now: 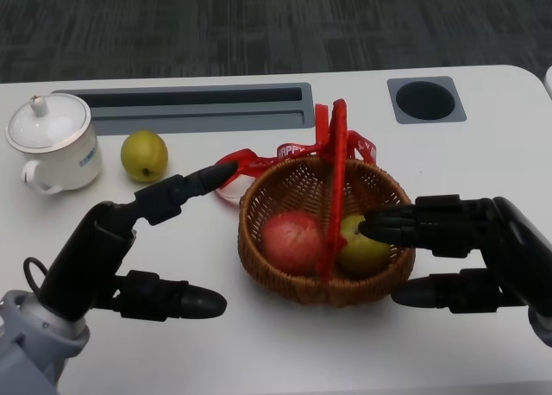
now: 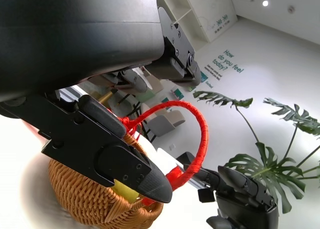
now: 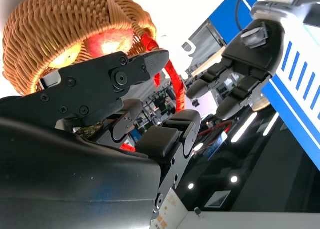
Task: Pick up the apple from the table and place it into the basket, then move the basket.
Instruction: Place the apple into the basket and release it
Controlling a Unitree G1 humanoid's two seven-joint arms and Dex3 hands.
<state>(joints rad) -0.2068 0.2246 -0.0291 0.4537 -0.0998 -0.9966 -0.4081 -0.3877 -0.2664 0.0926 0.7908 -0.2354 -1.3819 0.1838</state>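
Basket handling: we judge the round woven wicker basket [image 1: 297, 184] light and stiff; take hold at its red-wrapped arched handle [image 1: 335, 179].
It sits mid-bench holding a red apple [image 1: 291, 240] and a green apple [image 1: 360, 247]; right hand [image 1: 448, 253] fingertips are above the green one; left hand [image 1: 129, 248] spread, empty.

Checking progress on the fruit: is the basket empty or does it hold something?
Not empty. The basket holds a red apple and a greenish fruit, one on each side of its red handle.
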